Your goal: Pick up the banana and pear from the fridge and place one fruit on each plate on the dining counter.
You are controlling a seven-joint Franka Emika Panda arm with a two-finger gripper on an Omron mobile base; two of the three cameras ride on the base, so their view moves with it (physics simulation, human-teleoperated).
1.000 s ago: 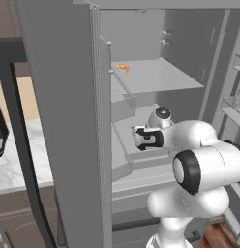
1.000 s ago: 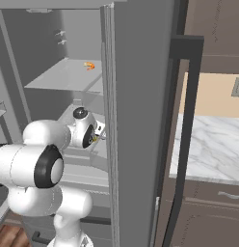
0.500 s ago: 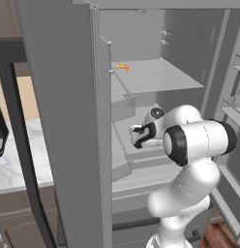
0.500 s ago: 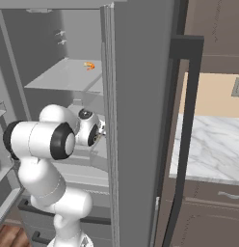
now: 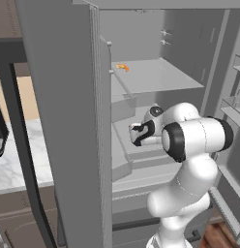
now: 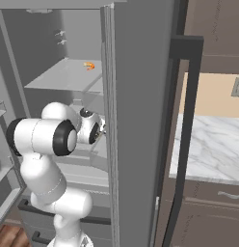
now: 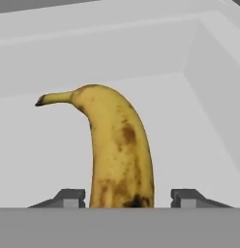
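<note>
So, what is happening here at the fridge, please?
The robot arm reaches into the open fridge, at a white shelf below the upper one. In the hand view its end effector sits around the lower end of the banana, one finger on each side with a gap to the fruit. A small orange item lies on the upper shelf.

Base views flank arm, share fridge [image 5: 141, 77] interior; hand view close.
</note>
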